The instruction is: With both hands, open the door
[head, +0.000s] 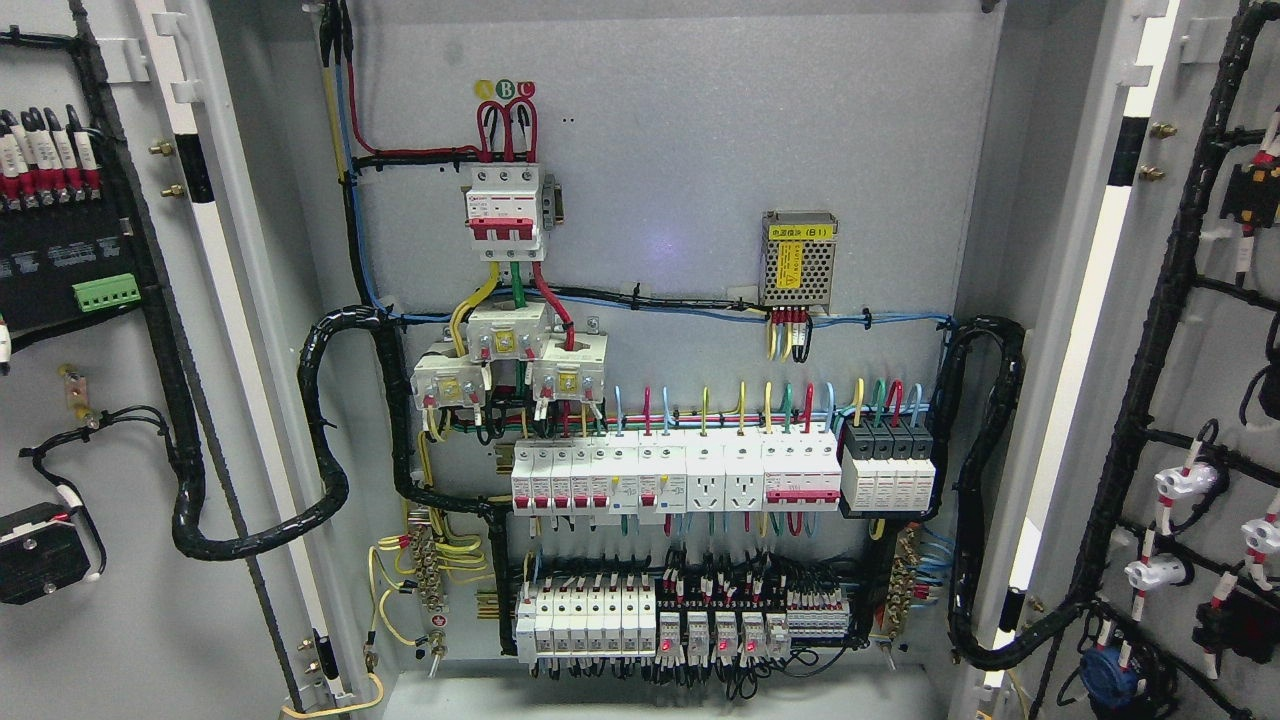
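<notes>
Both stiff steel doors, left door (120,640) and right door (1215,420), stood swung wide; my hands were out of view, their state unknowable.

Grey back panel (700,150) of the open cabinet, carrying the wiring.

A red-and-white breaker (507,212) sits high on the panel, three white blocks (510,362) below it, a perforated metal box (798,258) to their right. Lower, a row of white breakers (675,478) ends in dark-topped modules (888,468); a second row (680,625) runs near the floor (640,695). Black cable bundles (330,440) loop at both sides.
</notes>
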